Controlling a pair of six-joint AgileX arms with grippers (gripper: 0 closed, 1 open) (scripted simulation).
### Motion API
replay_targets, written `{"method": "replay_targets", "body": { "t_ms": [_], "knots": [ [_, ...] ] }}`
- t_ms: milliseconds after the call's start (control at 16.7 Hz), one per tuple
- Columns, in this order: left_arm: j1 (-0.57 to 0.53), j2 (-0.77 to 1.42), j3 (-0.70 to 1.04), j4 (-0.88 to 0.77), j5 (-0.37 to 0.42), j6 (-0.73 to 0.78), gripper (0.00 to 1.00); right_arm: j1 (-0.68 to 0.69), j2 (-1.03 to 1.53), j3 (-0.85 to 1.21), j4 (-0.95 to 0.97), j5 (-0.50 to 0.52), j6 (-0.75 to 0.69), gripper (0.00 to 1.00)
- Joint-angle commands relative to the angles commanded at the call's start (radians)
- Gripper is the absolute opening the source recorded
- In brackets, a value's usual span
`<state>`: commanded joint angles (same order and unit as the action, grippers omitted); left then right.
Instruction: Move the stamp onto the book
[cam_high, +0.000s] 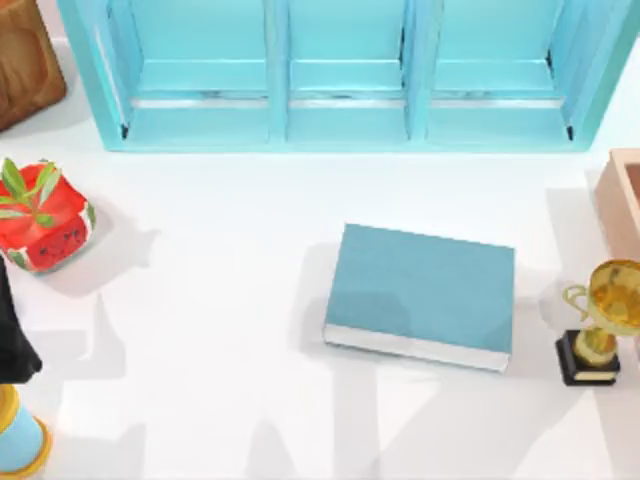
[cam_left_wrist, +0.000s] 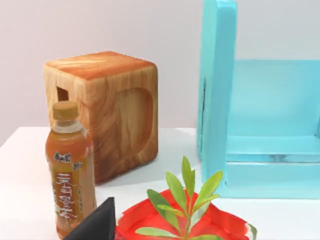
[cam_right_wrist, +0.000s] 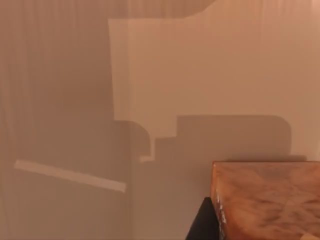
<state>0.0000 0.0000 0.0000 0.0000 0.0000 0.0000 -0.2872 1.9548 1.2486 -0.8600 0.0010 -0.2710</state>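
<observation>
Book (cam_high: 420, 290): flat on the bench (cam_high: 220, 350), in front of the shelf (cam_high: 340, 120).
Trophy (cam_high: 600, 320): just right of the book.
Left arm (cam_high: 12, 340): far left of the book; gripper state cannot be told.

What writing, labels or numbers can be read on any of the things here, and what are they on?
Bottle, left wrist view: an orange label with pale characters running down it and a small logo above them, too blurred to read.
Book: plain teal cover, no title.
Trophy: no readable plate or engraving.
Red watermelon-patterned planter, wooden box, light-blue shelf unit: no text.
So nothing can be quoted.
</observation>
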Motion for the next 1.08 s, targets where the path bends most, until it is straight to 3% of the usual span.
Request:
{"method": "replay_targets", "body": {
  "t_ms": [300,840,1080],
  "knots": [
    [0.000,0.000,0.000,0.000,0.000,0.000,1.00,0.040,-0.014,0.066,-0.065,0.015,0.043,0.00],
    [0.000,0.000,0.000,0.000,0.000,0.000,1.00,0.252,-0.064,0.363,-0.480,0.020,0.360,0.00],
    [0.000,0.000,0.000,0.000,0.000,0.000,1.00,0.367,-0.122,0.410,-0.563,-0.001,0.416,0.00]
  ]
}}
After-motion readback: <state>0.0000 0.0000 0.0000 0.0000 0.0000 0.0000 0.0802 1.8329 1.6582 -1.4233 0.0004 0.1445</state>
